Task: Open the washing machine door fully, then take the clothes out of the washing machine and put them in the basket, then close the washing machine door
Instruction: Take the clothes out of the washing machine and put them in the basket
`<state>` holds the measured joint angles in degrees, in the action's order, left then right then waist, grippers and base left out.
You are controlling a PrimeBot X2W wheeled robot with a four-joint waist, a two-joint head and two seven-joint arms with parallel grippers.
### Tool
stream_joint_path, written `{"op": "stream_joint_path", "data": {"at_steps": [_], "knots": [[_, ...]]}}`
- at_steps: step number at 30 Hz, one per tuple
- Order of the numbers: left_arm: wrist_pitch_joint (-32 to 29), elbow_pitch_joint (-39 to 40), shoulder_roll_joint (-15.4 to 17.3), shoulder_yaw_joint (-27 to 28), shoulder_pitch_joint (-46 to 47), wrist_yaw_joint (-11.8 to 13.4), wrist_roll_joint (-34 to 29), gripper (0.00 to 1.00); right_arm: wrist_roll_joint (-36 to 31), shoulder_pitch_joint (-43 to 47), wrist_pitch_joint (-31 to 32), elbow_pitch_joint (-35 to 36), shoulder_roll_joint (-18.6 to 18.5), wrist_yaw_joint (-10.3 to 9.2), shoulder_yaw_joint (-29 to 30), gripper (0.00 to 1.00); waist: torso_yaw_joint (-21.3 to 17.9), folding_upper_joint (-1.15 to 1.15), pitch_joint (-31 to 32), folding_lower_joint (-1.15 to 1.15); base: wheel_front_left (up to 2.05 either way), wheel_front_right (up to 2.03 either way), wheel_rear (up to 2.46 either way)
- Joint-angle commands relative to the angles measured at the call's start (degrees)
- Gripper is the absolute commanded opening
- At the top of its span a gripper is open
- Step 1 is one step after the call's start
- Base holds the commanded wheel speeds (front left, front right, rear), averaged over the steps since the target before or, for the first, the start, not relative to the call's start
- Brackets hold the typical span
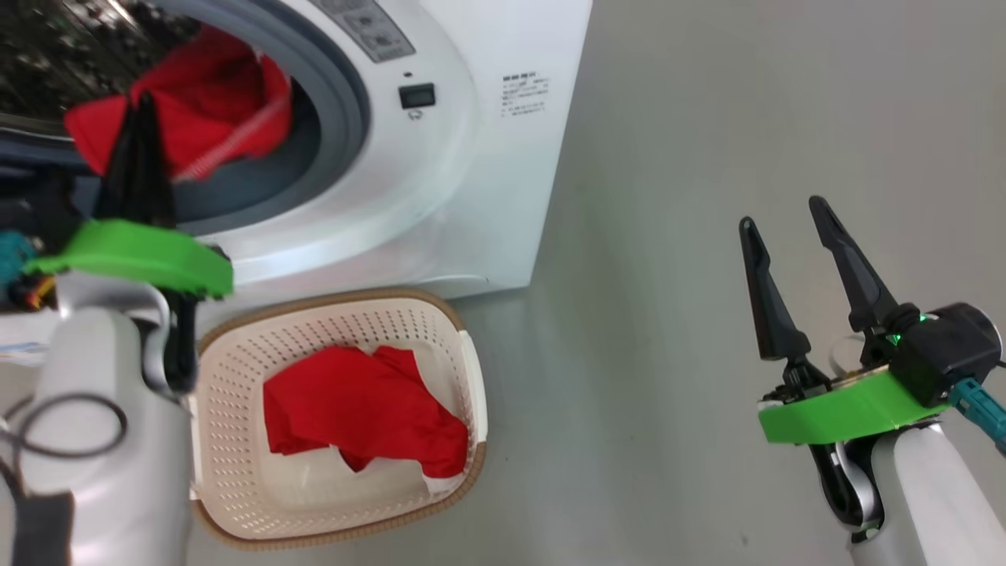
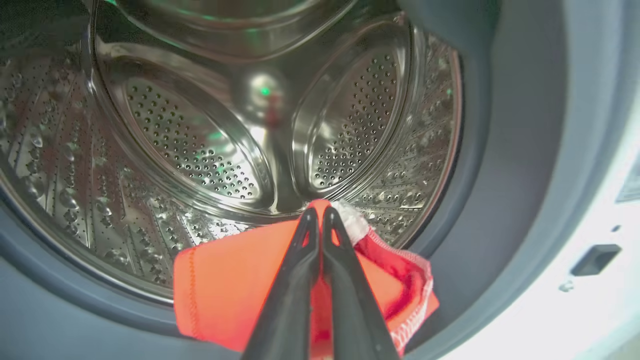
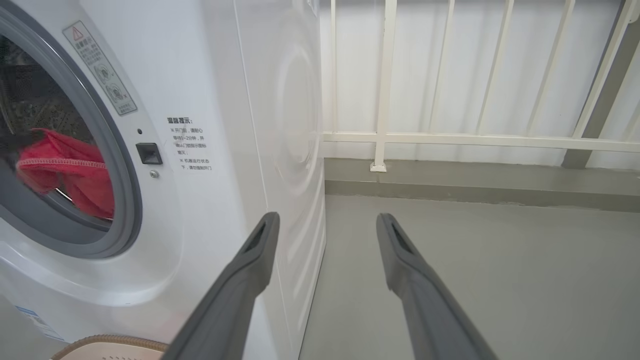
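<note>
At the drum mouth (image 2: 75,235), left jaws pinch a bright red white-trimmed garment (image 2: 225,295); right jaws gape.

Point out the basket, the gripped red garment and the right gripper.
basket (image 1: 338,295), head view, brown rim.
red garment (image 2: 225,295), left wrist view, flat panel.
right gripper (image 1: 782,214), head view, between fingertips.
</note>
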<state>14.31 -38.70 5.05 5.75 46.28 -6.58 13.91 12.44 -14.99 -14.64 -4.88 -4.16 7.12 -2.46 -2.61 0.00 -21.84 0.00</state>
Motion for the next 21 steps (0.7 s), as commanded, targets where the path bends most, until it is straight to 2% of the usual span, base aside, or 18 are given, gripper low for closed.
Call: {"op": "stream_joint_path", "data": {"at_steps": [1, 11, 21], "knots": [[0.7, 4.1, 1.4, 1.5, -3.0, -0.2, -0.7, 0.0, -0.1, 1.5, -0.4, 1.3, -0.1, 0.36, -0.8, 1.0, 1.2, 0.0, 2.3, 0.0, 0.0, 0.0, 0.0], [0.7, 15.0, -0.7, 0.7, -10.8, 0.1, -2.0, 0.0, 0.0, 3.9, -0.4, 1.2, 0.0, 0.36, -0.1, 1.0, 2.3, 0.0, 6.2, 0.0, 0.0, 0.0, 0.0], [-0.1, 25.7, -1.5, -1.2, -18.4, 1.8, -2.1, 0.0, 0.4, 6.2, -0.4, 1.1, 0.5, 0.36, 0.2, 1.0, 1.9, 0.0, 10.7, 0.0, 0.0, 0.0, 0.0]]}}
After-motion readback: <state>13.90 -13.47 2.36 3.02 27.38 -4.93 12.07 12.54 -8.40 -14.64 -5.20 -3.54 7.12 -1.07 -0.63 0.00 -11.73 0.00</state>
